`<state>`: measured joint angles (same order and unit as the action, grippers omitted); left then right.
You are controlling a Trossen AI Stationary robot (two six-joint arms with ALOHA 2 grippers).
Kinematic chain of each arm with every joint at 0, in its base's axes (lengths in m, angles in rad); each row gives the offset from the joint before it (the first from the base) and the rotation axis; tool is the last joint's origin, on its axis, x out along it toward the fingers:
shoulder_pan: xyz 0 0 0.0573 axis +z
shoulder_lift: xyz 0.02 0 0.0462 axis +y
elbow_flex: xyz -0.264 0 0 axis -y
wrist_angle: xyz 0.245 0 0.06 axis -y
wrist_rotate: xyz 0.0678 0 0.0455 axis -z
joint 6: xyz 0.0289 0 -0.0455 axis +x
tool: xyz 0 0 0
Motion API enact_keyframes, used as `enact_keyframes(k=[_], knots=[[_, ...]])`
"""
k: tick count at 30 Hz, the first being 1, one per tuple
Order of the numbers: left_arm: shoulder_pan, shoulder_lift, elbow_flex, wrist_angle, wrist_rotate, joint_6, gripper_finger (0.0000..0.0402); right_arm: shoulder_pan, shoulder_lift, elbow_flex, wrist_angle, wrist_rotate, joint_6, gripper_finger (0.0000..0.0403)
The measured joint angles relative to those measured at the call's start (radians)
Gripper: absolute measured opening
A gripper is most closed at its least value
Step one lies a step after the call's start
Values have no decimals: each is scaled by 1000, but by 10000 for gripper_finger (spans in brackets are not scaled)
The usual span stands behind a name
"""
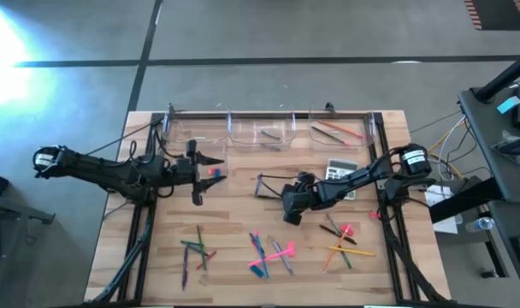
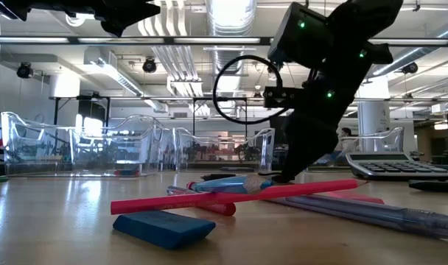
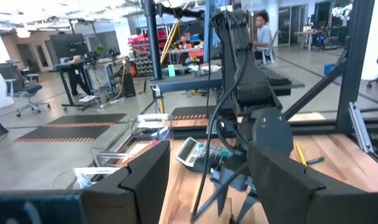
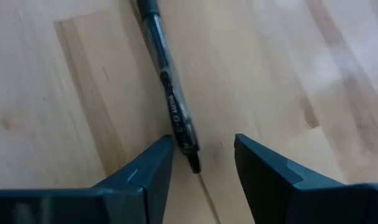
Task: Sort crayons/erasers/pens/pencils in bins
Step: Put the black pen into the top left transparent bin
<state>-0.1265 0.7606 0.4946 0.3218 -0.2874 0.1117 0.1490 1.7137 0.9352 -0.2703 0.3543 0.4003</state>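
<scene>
Nearest the low camera, a chunky blue eraser (image 2: 163,227) lies on the wooden counter (image 1: 243,214) under a long pink stick (image 2: 235,196). Leftward, the left gripper (image 1: 210,168) hovers with jaws apart, near clear plastic bins (image 1: 260,130). Centrally, the right gripper (image 4: 201,163) rests low, jaws apart around a black pen (image 4: 167,87).

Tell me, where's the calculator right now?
In the high view, the grey calculator lies on the table's right half, just in front of the right-hand clear bin, beside the right arm.

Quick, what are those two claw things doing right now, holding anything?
Left end effector: open, holding nothing.
Right end effector: open, down at the table, straddling a black pen, not gripping it.
</scene>
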Motion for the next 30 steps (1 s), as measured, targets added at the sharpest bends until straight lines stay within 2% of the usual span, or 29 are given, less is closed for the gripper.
enact_keyframes(k=[12,23,30], knots=[[0,-3,0,-2,0,0,201,-12,4,-8,74,-73,-73,130],[0,-3,-2,-2,0,0,201,-22,1,-34,87,-97,-86,33],[0,-8,-2,-35,0,0,201,-22,-47,-41,75,-100,-86,15]])
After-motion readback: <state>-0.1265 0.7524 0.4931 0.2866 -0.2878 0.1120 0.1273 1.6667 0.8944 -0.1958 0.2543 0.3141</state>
